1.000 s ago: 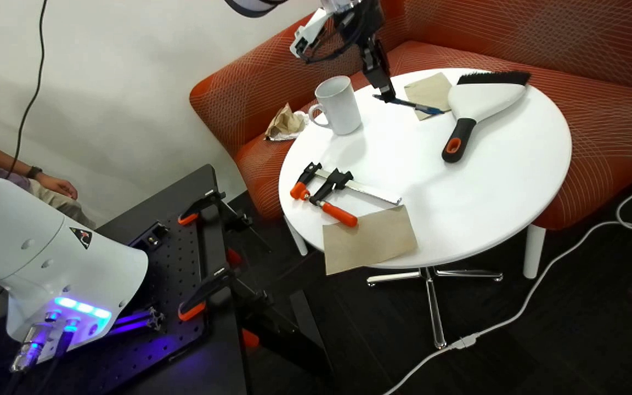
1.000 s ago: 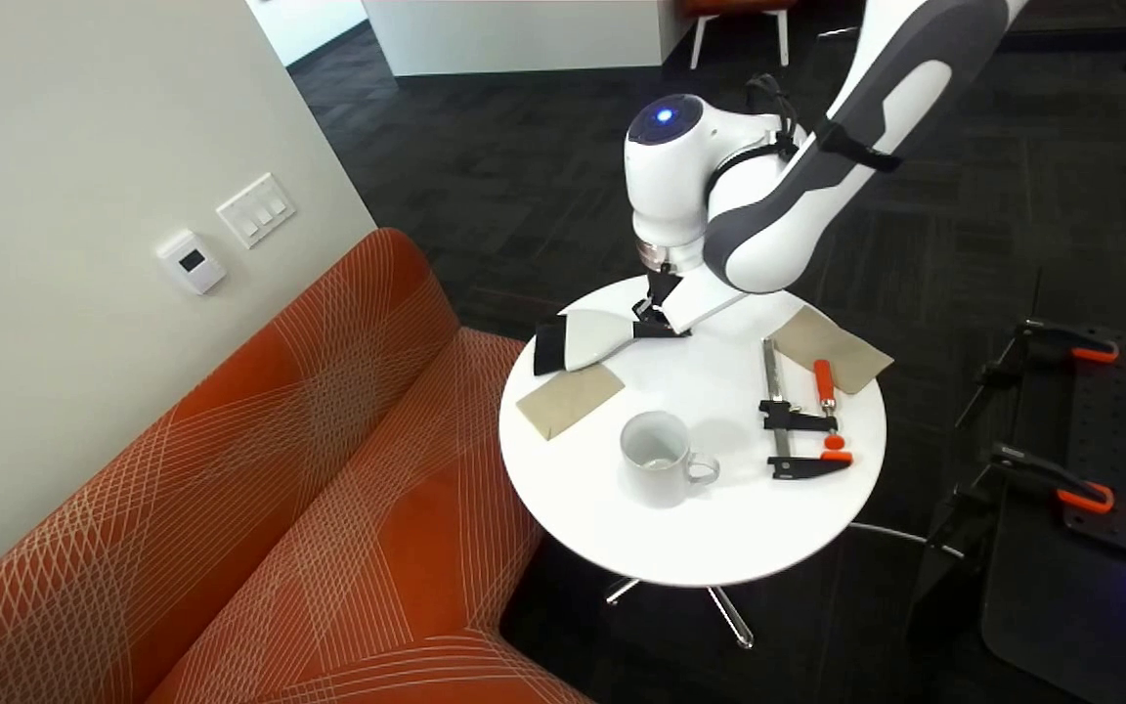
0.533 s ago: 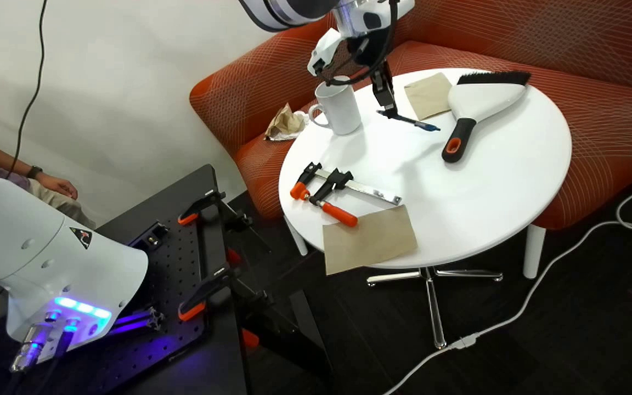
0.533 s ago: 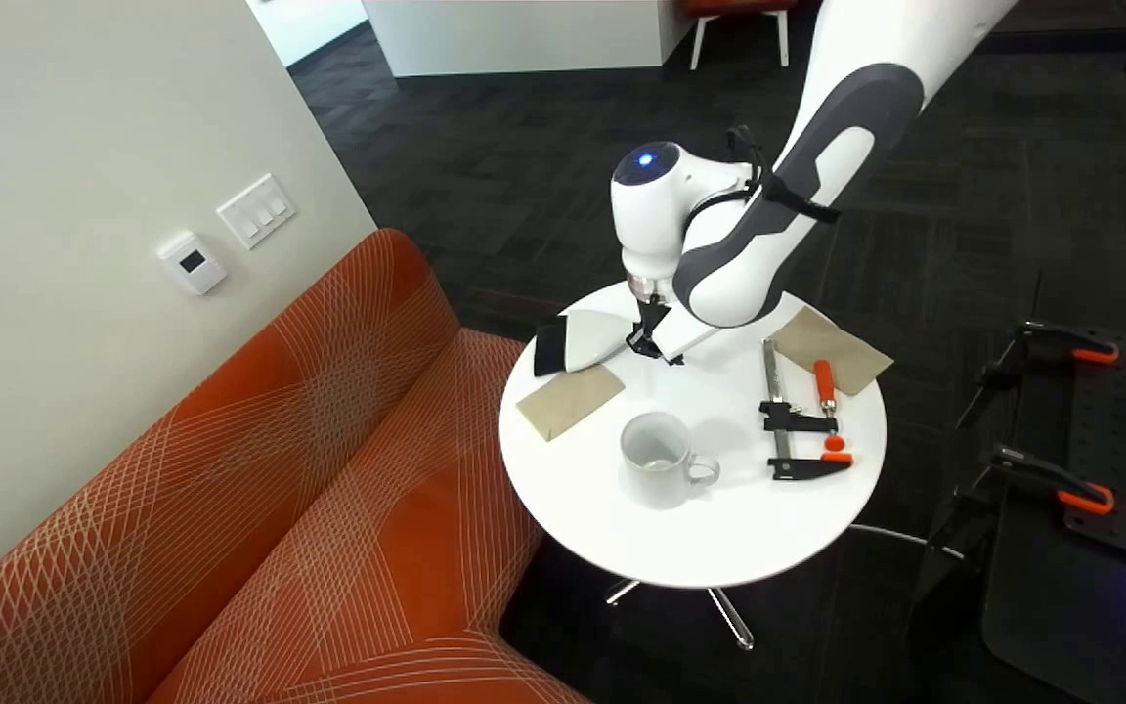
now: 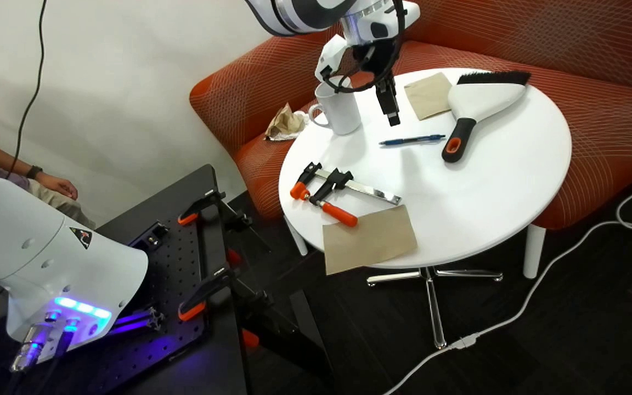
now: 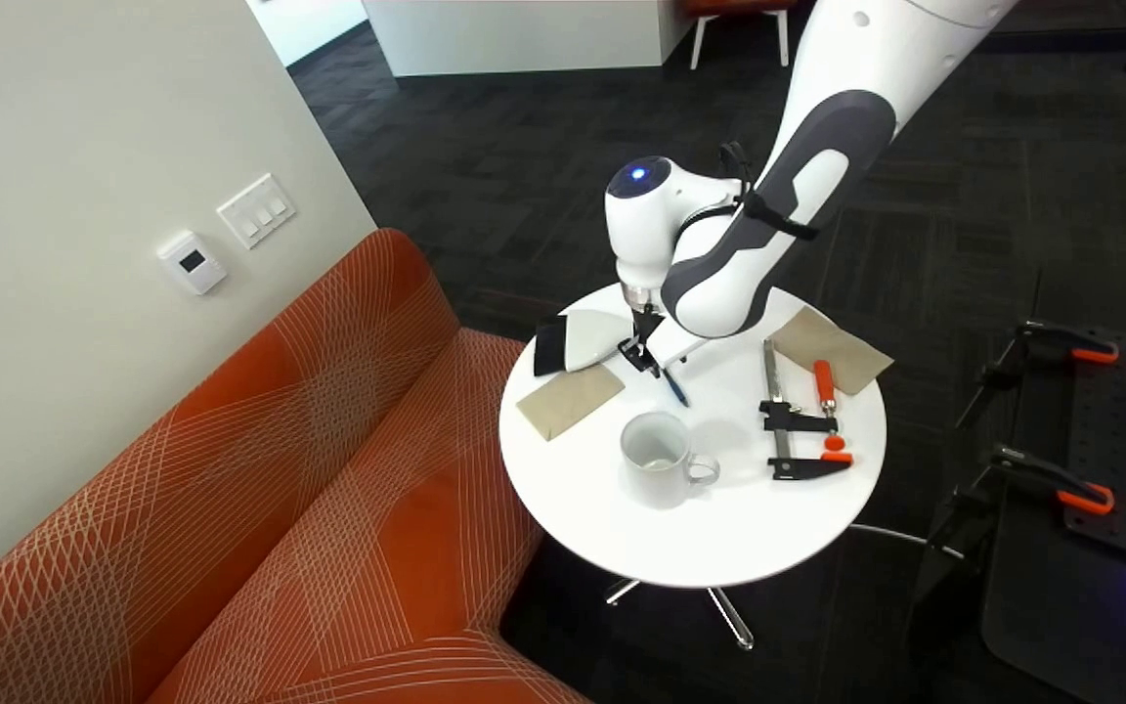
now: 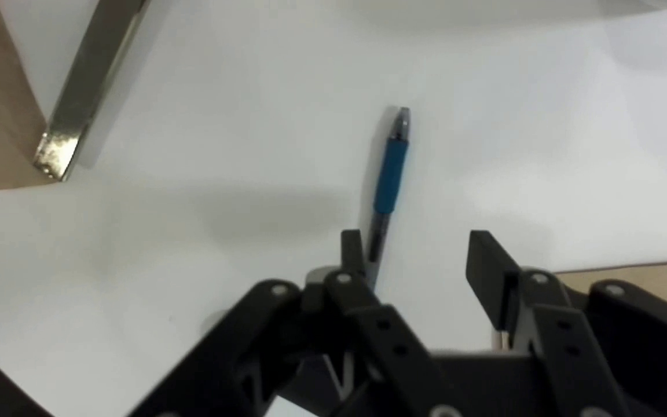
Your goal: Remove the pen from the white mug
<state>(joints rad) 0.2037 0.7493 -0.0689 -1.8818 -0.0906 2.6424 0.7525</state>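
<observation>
I see mug (image 5: 344, 112) upright; pen (image 5: 412, 140) flat on table (image 5: 458, 203) near it, bare white between. Claw (image 7: 418, 255) above pen, fingers (image 7: 488, 279) parted. Clamp (image 5: 340, 179) next out from mug, then paper (image 5: 372, 241) overhanging table edge. Farthest: arm base (image 5: 102, 263), triangle sticker (image 5: 81, 237) too small to read.

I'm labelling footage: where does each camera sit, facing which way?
In an exterior view: high by the base, facing down across the table to the couch; arm and tool show.
In an exterior view: high by the couch, facing down over the mug; arm and tool, no base.
Wrist view: on the wrist, facing down at the pen; tool shows.
Both exterior views share table, mug, couch.
</observation>
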